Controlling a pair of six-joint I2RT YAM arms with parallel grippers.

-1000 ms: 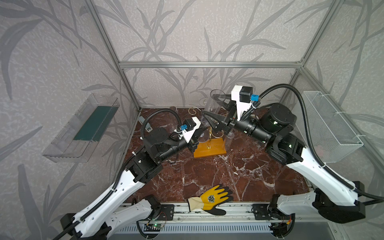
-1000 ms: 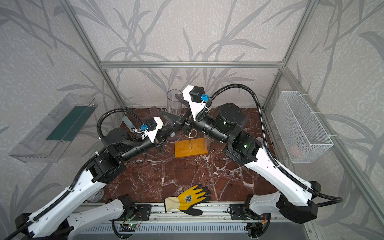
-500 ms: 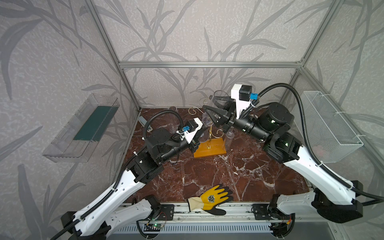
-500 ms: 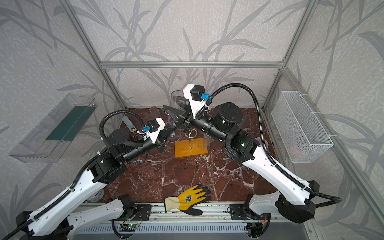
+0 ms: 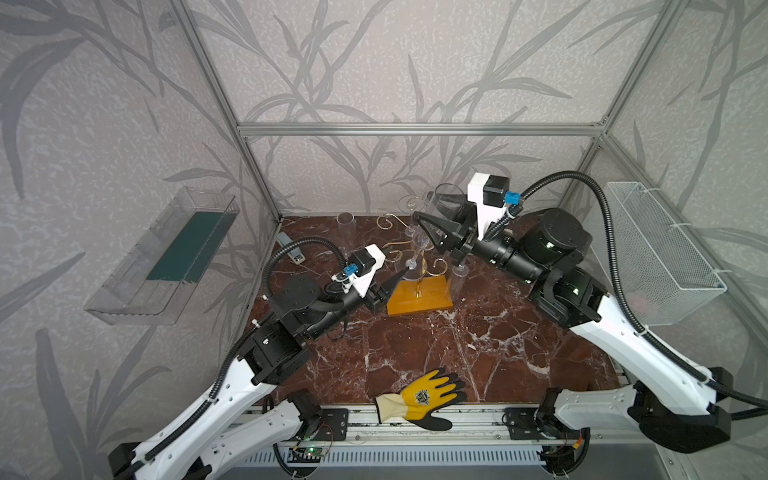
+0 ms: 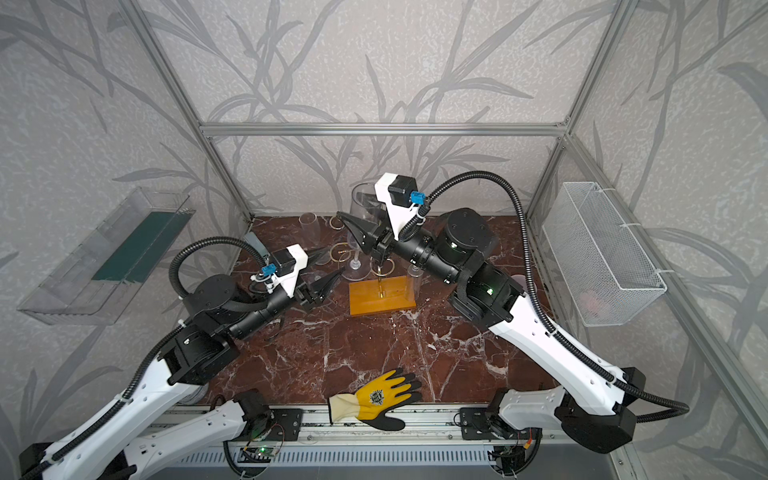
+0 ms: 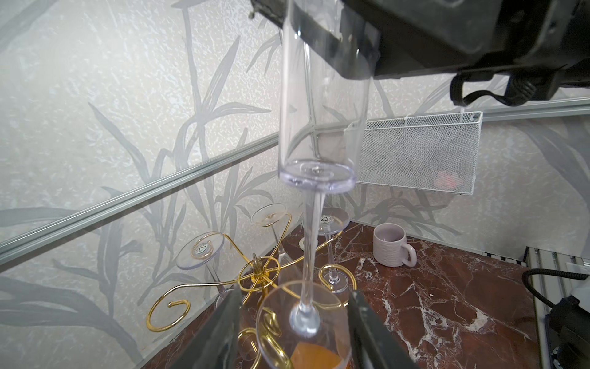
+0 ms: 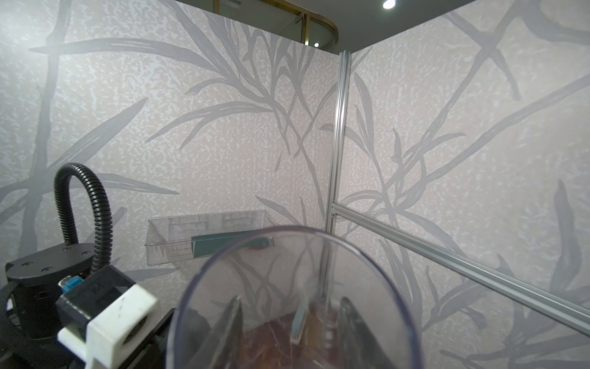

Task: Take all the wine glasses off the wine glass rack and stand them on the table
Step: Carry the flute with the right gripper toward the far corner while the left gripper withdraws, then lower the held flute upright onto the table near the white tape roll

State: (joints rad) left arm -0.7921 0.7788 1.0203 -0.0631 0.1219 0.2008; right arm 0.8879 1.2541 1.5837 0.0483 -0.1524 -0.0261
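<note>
A tall clear wine glass point(image 5: 446, 203) point(image 6: 362, 203) stands upright in the air, bowl up, foot down. My right gripper point(image 5: 430, 232) point(image 6: 361, 237) is shut on its bowl; in the right wrist view its fingers point(image 8: 230, 329) show through the glass rim point(image 8: 293, 230). My left gripper point(image 6: 330, 266) point(image 7: 293, 335) is open, its fingers on either side of the glass's round foot point(image 7: 303, 329). The wine glass rack point(image 5: 419, 293) point(image 6: 380, 297) point(image 7: 255, 268), gold wire on an orange base, stands just behind and below that foot.
Three more glasses point(image 7: 201, 249) hang upside down on the rack's arms. A clear tumbler point(image 5: 345, 224) stands at the back and a mauve mug point(image 7: 392, 246) at the right. A yellow glove point(image 5: 419, 399) lies at the front edge. A wire basket point(image 5: 660, 253) and a clear tray point(image 5: 166, 253) hang on the side walls.
My left gripper, shut a second ago, has opened at the glass's foot. My right gripper has closed in on the bowl and shifted slightly right.
</note>
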